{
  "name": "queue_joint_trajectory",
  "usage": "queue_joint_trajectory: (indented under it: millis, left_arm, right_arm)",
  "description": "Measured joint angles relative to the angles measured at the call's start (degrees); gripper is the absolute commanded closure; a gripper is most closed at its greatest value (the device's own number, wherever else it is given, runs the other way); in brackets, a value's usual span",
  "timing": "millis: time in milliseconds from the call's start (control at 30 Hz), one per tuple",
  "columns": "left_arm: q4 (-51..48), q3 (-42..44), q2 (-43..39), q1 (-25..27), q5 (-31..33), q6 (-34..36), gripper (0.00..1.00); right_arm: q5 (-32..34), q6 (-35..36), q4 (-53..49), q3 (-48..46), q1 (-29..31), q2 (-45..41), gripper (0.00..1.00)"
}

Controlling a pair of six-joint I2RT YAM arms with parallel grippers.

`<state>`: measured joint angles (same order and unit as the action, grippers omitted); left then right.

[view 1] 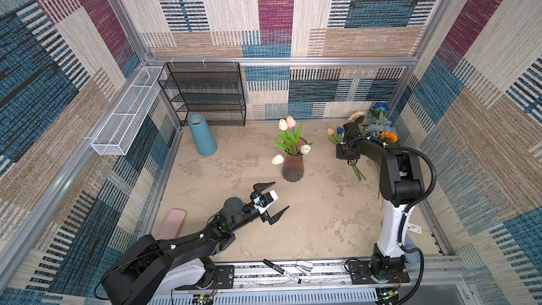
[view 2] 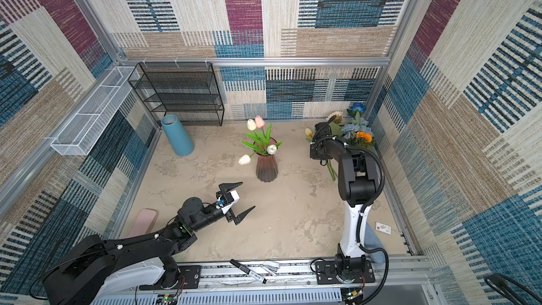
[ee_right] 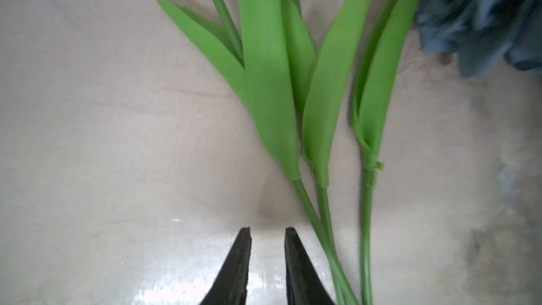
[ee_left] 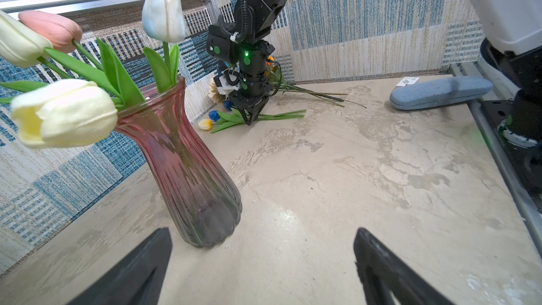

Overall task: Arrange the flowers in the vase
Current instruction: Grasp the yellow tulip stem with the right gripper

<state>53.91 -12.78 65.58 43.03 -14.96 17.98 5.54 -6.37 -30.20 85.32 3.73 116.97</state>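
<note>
I count four tulips (view 1: 290, 139) standing in the pink glass vase (view 1: 292, 168) at the middle of the counter (view 1: 308, 224): one pink, three white or cream, one of them drooping over the near left of the rim. So the job looks partly done. The rest of the flowers (view 2: 353, 129) lie in a heap at the far right corner: a yellow tulip (view 1: 330, 132), a blue tulip (view 1: 340, 129), a cream sunflower (view 1: 356, 116), a dusty-blue bunch (view 1: 378, 128), a deep-blue rose (view 1: 380, 107) and an orange bloom (view 1: 389, 136). My right tool (ee_right: 267, 233) sits low at the counter among the tulip stems (ee_right: 325, 230), its tips a narrow gap apart with nothing between them; the stems lie just beside it. My left tool (view 1: 280, 196) hovers near the vase, spread wide and empty. In both top views the right arm (view 1: 393, 168) covers the middle of the heap, so I cannot count the stems there. The right wrist view is blurred and cuts off every bloom, and I cannot tell which stem belongs to which tulip
</note>
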Motion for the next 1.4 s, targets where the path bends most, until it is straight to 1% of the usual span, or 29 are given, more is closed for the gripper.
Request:
queue_joint_trajectory:
  millis: [100, 233, 433, 500, 667, 800, 1100, 1133, 1167, 1233, 1333, 1367, 1400]
  left_arm:
    - [-0.2, -0.2, 0.1, 0.0, 0.0, 0.0, 0.00]
    - [-0.5, -0.2, 0.2, 0.0, 0.0, 0.0, 0.00]
    - [-1.4, -0.2, -0.5, 0.0, 0.0, 0.1, 0.00]
    - [-1.4, -0.2, -0.5, 0.0, 0.0, 0.1, 0.00]
    - [-1.4, -0.4, 0.1, 0.0, 0.0, 0.1, 0.00]
    - [-1.4, -0.8, 0.9, 0.0, 0.0, 0.1, 0.00]
    - [-1.4, -0.9, 1.6, 0.0, 0.0, 0.1, 0.00]
    - [-1.4, -0.9, 1.5, 0.0, 0.0, 0.1, 0.00]
    - [-1.4, -0.9, 1.5, 0.0, 0.0, 0.1, 0.00]
    - [-1.4, -0.9, 1.5, 0.0, 0.0, 0.1, 0.00]
    - [-1.4, -0.9, 1.1, 0.0, 0.0, 0.1, 0.00]
    - [-1.4, -0.9, 1.0, 0.0, 0.0, 0.1, 0.00]
    - [-1.4, -0.9, 0.8, 0.0, 0.0, 0.1, 0.00]
  right_arm:
    - [0.2, 0.0, 1.8, 0.0, -0.4, -1.7, 0.70]
    - [0.9, 0.0, 1.8, 0.7, -1.2, -0.7, 0.72]
    - [1.4, 0.0, 1.5, -0.5, -1.6, 2.3, 0.82]
    - [0.7, 0.1, 1.6, -1.1, -1.6, 2.5, 0.88]
    - [-1.8, 1.3, 2.9, -2.4, -1.6, 1.5, 1.00]
    - [-4.0, 2.6, 2.3, -2.8, -0.9, -1.1, 1.00]
    - [-10.5, 4.3, 3.0, -2.1, 3.7, -6.1, 1.00]
    - [-11.8, 4.2, 3.5, -2.1, 3.9, -6.3, 0.99]
    - [-12.9, 3.5, 4.2, -2.1, 3.9, -6.3, 0.93]
    - [-13.4, 2.4, 4.5, -1.8, 4.0, -5.7, 0.86]
    - [-12.8, 1.0, 4.6, -1.3, 4.1, -4.3, 0.82]
    - [-12.0, 0.5, 4.4, -1.3, 4.1, -4.2, 0.79]
    - [-10.9, 0.1, 4.2, -1.3, 4.1, -4.2, 0.71]
